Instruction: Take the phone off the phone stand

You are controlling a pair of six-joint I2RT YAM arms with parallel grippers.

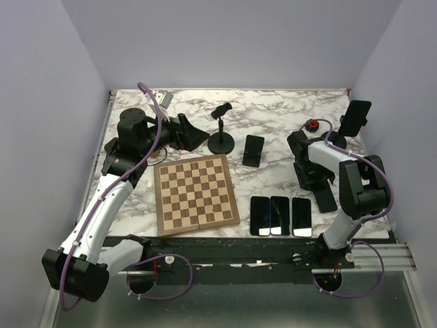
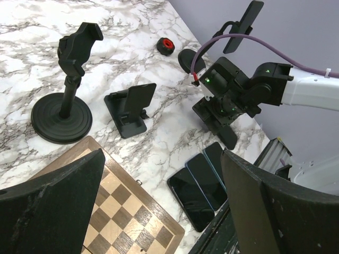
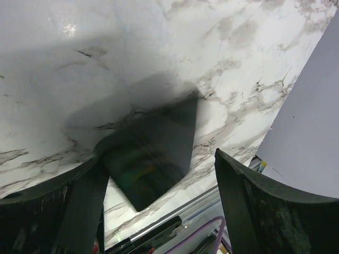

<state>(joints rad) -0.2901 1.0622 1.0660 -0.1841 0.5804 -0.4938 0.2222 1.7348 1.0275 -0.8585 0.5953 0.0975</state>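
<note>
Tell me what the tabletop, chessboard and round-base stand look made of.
Tabletop: glossy marble or marble-look laminate, white with grey veins and glare. Chessboard: wood, brown frame, light and dark squares. Round-base stand: matte black, probably plastic, possibly metal; no shine.

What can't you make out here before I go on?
- Top view: whether the right gripper touches the tilted phone; its own wrist hides that.
- Right wrist view: that phone's end, behind a finger.
- Top view: stand of the mounted phone, mostly behind the right arm.

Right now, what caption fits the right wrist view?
Right claw open over a dark phone tilted just above the marble table near its edge.
</note>
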